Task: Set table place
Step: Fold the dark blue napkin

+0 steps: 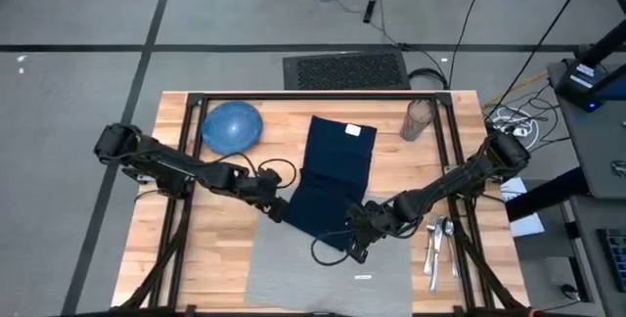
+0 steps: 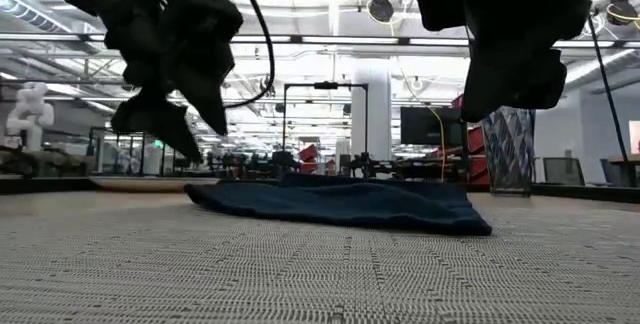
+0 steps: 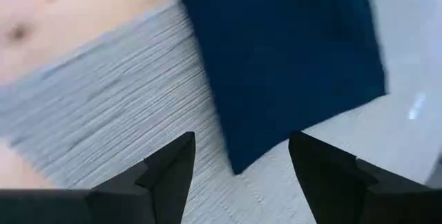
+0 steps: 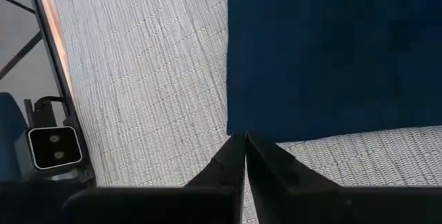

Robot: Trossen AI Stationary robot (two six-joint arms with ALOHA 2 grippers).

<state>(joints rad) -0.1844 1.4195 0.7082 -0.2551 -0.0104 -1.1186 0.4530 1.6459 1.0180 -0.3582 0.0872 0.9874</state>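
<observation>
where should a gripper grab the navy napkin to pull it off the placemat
Pinch the navy napkin at its near corner, coming down from above: it lies flat, overlapping the placemat, and that corner is closest to the open left gripper.

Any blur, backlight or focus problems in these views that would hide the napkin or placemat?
Left wrist view: motion-blurred, though the navy napkin and grey placemat stay readable between the open left tool. Low view: bright ceiling lights turn both arms into silhouettes. Right wrist view: sharp weave, with the shut right tool at the napkin's edge. High view: evenly lit.
</observation>
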